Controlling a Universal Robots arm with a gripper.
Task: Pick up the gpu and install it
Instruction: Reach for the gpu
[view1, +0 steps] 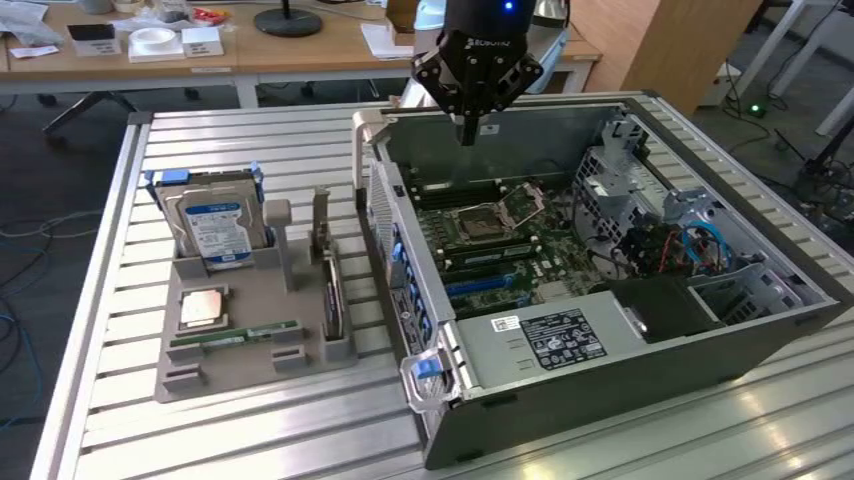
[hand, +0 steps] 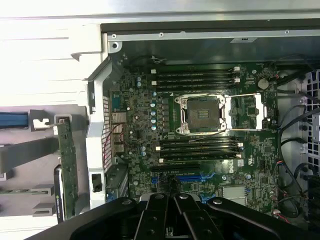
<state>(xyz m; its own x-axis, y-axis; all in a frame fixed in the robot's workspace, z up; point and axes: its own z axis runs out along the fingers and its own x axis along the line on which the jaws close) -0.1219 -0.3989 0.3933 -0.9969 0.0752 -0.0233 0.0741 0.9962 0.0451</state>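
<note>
The gpu (view1: 331, 295) stands on edge in a slot of the grey holder (view1: 187, 378), its silver bracket pointing up, to the exterior view's left of the open computer case (view1: 627, 345). In the wrist view the gpu (hand: 67, 165) shows as a narrow green board beside the case wall. My gripper (view1: 467, 135) hangs shut and empty over the far side of the case, above the motherboard (view1: 514, 250) and well apart from the gpu. Its black fingers (hand: 157, 212) meet over the blue expansion slot (hand: 192, 177).
The holder also carries a blue-labelled hard drive (view1: 214, 228), a CPU (view1: 202, 308) and a RAM stick (view1: 235, 335). The motherboard has an open CPU socket (hand: 202, 115) and RAM slots. Cables and drive cages (view1: 667, 235) fill the case's right side. Desks stand behind the slatted table (view1: 107, 440).
</note>
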